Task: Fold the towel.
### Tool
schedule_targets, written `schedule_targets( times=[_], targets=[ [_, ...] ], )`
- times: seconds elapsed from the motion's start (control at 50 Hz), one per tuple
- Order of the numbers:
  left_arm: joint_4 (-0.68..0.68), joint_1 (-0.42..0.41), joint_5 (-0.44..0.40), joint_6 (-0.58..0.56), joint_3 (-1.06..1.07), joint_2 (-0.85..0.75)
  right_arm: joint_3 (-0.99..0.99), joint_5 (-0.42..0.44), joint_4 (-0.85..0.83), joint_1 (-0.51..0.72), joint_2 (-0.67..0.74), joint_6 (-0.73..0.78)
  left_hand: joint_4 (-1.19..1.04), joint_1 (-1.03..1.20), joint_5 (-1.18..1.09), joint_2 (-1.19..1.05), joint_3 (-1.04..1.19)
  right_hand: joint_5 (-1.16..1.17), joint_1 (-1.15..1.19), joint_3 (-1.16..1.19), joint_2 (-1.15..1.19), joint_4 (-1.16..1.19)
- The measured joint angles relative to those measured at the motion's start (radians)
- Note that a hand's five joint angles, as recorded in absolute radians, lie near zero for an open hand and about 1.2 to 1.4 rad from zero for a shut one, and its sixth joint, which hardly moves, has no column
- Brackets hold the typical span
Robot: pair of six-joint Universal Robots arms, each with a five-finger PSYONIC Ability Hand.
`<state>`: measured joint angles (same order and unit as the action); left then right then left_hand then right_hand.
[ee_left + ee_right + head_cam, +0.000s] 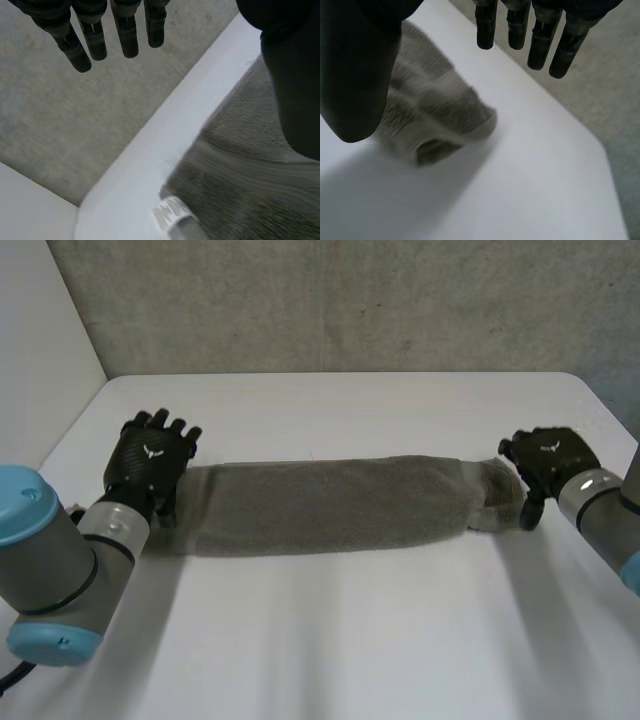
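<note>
A grey towel [330, 505] lies across the middle of the white table [340, 640] as a long narrow band. My left hand [148, 462] stands at its left end with straight fingers [82, 42], holding nothing. In the left wrist view the towel [245, 170] lies beside the thumb, and a white label [170, 212] shows at its edge. At the towel's right end my right hand [548, 465] is open too. In the right wrist view its fingers [540, 37] are straight above the bare table, and the towel's rumpled end [435, 117] lies by the thumb.
A grey wall [340, 300] rises behind the table's far edge. The table's right edge [610, 405] runs close behind my right hand. The grey wall stands beyond the far edge in the left wrist view.
</note>
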<state>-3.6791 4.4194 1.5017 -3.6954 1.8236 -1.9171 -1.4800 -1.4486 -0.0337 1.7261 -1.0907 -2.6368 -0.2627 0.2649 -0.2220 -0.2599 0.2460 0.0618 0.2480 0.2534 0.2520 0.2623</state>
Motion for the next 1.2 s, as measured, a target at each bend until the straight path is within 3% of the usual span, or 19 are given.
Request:
schedule_targets(
  times=[0.08,0.22,0.4,0.58,0.7,0.8,0.9,1.02,1.2],
  targets=[
    [0.000,0.004,0.000,0.070,0.018,-0.003,-0.015,0.005,-0.022,-0.007,0.042,-0.025,0.000,0.000,0.000,0.000,0.000,0.075,0.051,0.039,0.041,0.029],
    [0.001,0.010,-0.001,0.176,0.022,-0.007,-0.012,0.015,-0.070,-0.013,0.109,-0.068,0.000,0.000,0.000,0.000,0.000,0.344,0.327,0.315,0.329,0.310],
    [-0.020,0.012,-0.003,0.196,0.030,-0.010,-0.006,0.028,-0.104,-0.027,0.142,-0.080,0.000,0.000,0.000,0.000,0.000,1.082,1.071,1.061,1.040,1.057],
    [-0.079,0.014,0.001,0.183,0.040,-0.033,-0.022,0.037,-0.112,-0.098,0.114,-0.069,0.000,0.000,0.000,0.000,0.000,1.094,1.078,1.081,1.041,1.082],
    [-0.087,0.014,0.003,0.183,0.042,-0.035,-0.028,0.085,-0.105,-0.212,0.078,-0.026,0.000,0.000,0.000,0.000,0.000,1.096,1.078,1.081,1.041,1.084],
    [-0.080,0.009,0.003,0.184,0.046,-0.024,0.031,0.151,-0.079,-0.360,0.069,0.097,0.000,0.000,0.002,0.000,0.000,1.096,1.078,1.081,1.041,1.084],
    [-0.075,0.001,0.003,0.186,0.045,-0.006,0.133,0.173,-0.001,-0.402,0.066,0.186,0.000,-0.001,0.002,0.000,0.000,1.096,1.079,1.081,1.041,1.084],
    [-0.073,-0.007,0.010,0.190,0.034,0.031,0.296,0.182,0.125,-0.288,0.055,0.194,0.000,-0.001,0.002,0.000,0.000,1.096,1.082,1.081,1.043,1.084],
    [-0.073,-0.019,0.038,0.195,0.015,0.063,0.455,0.183,0.165,0.130,0.062,0.149,0.000,-0.002,0.002,0.000,0.000,1.096,1.083,1.081,1.067,1.084]
  ],
)
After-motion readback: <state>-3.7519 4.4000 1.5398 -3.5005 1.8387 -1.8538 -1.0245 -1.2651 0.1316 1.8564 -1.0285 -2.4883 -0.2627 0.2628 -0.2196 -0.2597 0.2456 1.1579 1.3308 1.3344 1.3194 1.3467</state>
